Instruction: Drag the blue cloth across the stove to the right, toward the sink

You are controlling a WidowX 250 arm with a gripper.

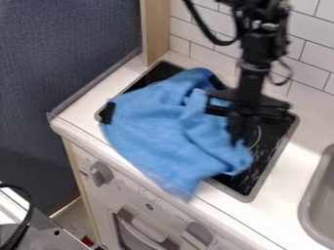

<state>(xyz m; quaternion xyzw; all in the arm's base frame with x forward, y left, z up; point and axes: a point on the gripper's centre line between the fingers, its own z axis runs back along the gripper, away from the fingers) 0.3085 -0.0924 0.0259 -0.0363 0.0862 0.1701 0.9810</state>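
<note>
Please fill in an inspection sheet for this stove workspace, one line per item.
Surface: white counter; pale marks on glossy black stovetop
Job's things: crumpled blue fabric cloth, draped over the stovetop, reaching the counter's front edge
Clutter: nothing seen
Grippers: black gripper at the cloth's right side
Cables: black cable looping beside the black arm; thick black cable at lower left
Surroundings: white-tiled wall, dark blue textured panel, grey sink

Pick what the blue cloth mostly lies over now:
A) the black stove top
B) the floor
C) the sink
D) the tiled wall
A: the blue cloth is draped across the black stove top, whose dark surface shows around its edges.
</note>
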